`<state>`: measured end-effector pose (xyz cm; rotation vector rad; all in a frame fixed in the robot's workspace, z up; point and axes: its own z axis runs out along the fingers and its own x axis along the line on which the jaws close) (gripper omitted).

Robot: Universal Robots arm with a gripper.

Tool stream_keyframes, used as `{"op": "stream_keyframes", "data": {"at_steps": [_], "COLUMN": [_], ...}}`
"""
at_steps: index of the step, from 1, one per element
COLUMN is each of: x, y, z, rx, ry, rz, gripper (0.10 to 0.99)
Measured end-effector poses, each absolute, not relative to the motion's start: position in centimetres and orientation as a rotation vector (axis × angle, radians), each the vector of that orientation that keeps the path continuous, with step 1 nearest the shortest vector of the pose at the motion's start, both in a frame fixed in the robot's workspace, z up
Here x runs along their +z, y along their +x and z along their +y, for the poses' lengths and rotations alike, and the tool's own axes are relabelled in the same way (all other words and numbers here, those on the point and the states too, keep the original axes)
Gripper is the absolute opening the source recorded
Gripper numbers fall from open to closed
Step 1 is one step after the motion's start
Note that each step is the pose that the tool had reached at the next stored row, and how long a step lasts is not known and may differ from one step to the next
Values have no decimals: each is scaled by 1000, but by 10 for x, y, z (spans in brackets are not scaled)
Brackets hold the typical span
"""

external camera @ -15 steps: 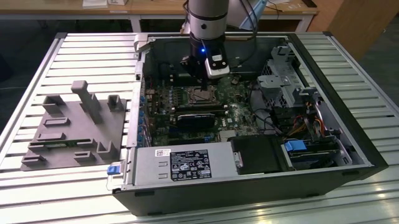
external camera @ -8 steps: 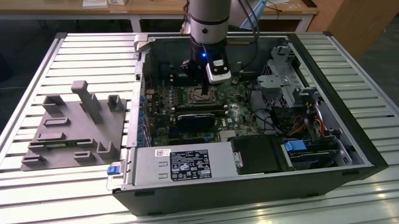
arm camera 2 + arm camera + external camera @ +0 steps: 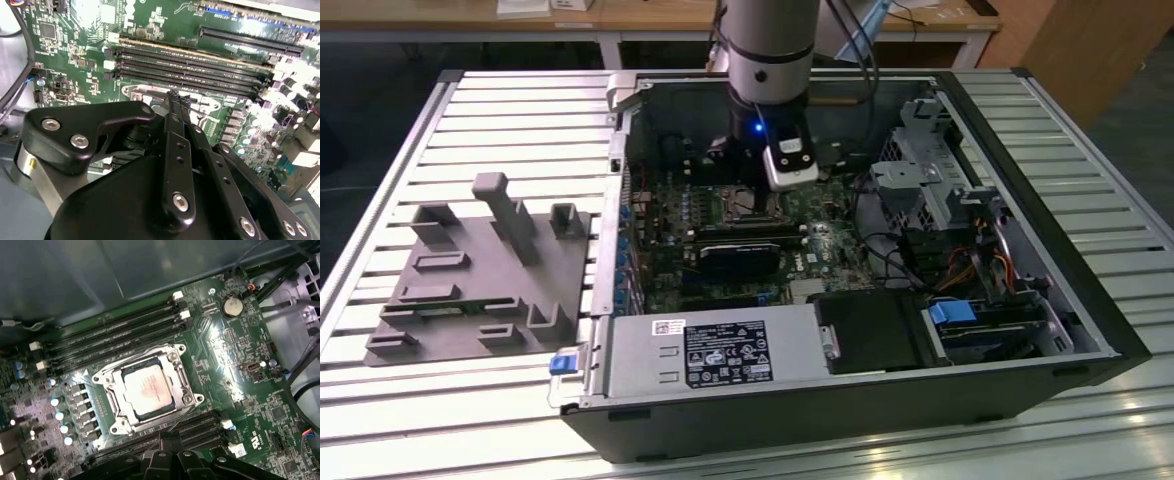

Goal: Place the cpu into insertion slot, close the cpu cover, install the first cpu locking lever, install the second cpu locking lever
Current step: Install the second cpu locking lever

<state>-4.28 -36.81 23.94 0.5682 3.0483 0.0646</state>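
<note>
The cpu (image 3: pixel 148 391) lies seated in the insertion slot (image 3: pixel 111 396) on the motherboard (image 3: pixel 240 390), inside the open computer case (image 3: pixel 1067 300) near the worktop's (image 3: pixel 520 100) middle; the silvery cpu cover (image 3: pixel 176 371) appears closed around it. The tool (image 3: pixel 175 100) hangs just above the socket's edge, its fingers together on nothing that can be made out. A sideways slip could likely scrape the memory slots (image 3: pixel 190 62) flanking the socket. Room is tight: case walls, cables (image 3: pixel 907 255) and drive cage (image 3: pixel 921 175) crowd one side, open room is only overhead.
</note>
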Motion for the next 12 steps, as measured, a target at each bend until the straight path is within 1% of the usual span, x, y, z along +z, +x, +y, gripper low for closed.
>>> {"op": "stream_keyframes", "data": {"at_steps": [9, 12], "x": [235, 232], "y": [-46, -48], "z": [-370, -371], "rx": [69, 82], "ry": [428, 402], "rz": [3073, 3078], "gripper": [102, 102]}}
